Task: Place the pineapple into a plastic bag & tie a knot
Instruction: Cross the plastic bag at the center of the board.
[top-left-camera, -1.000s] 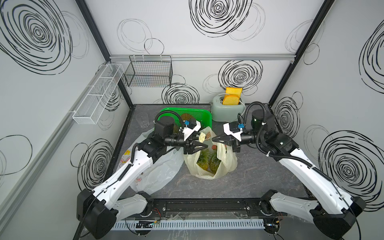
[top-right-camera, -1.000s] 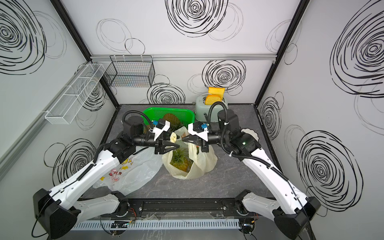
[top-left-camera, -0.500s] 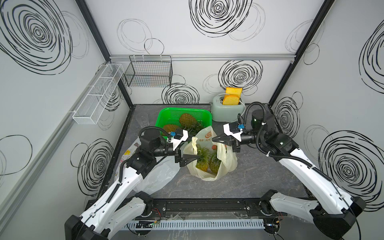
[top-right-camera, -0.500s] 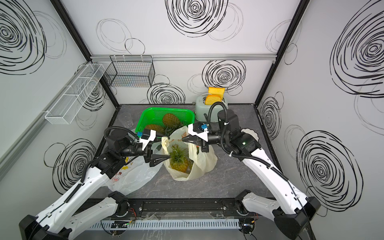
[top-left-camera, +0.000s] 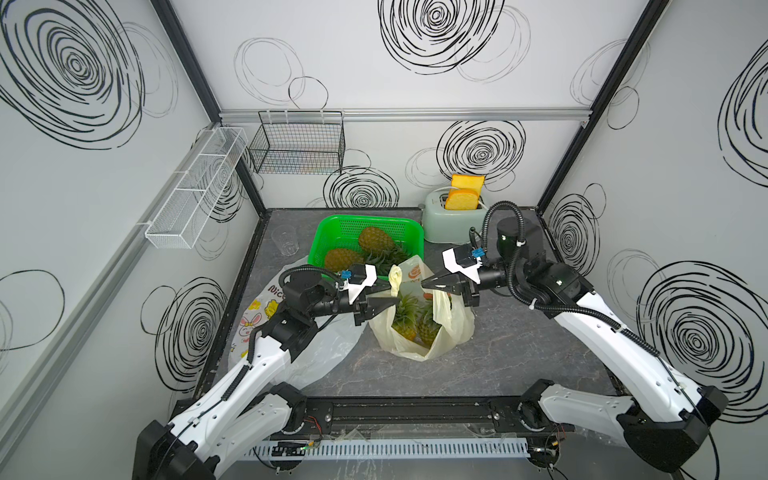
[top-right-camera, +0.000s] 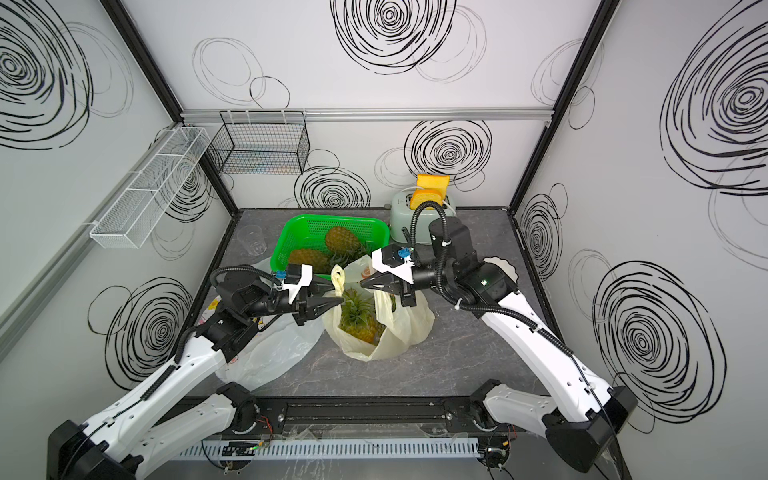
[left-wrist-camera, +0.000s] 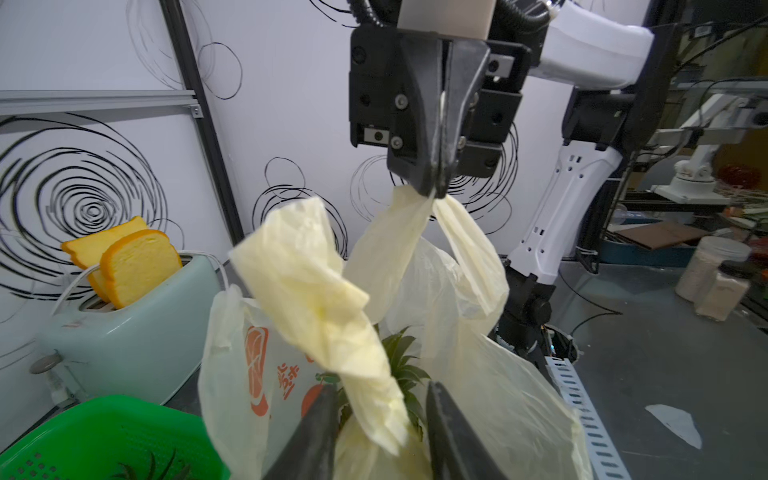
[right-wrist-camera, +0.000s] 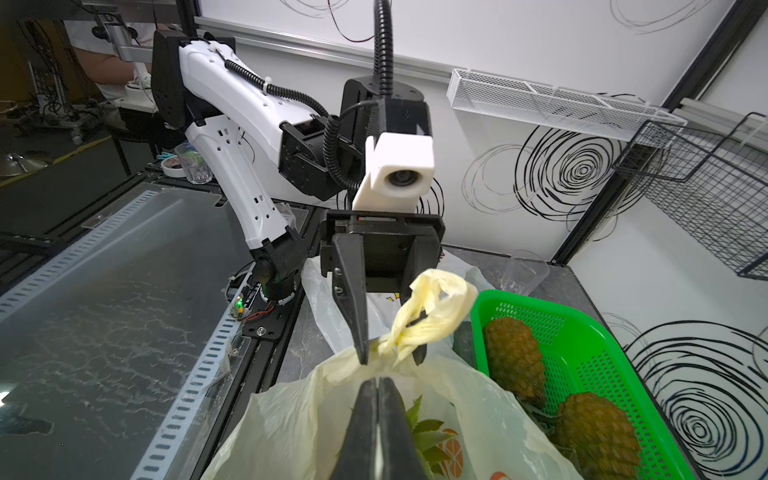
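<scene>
Jaws pressed together, our right gripper pinches one handle of the bag. Our left gripper stands spread astride the twisted handle, not yet squeezing it. The pineapple sits inside the bag, leaves up. We judge the limp twisted handle could flop out before we close, leaving us nothing to cross for the knot. Pulling too hard on one side might tip the bag and roll the pineapple toward the basket.
</scene>
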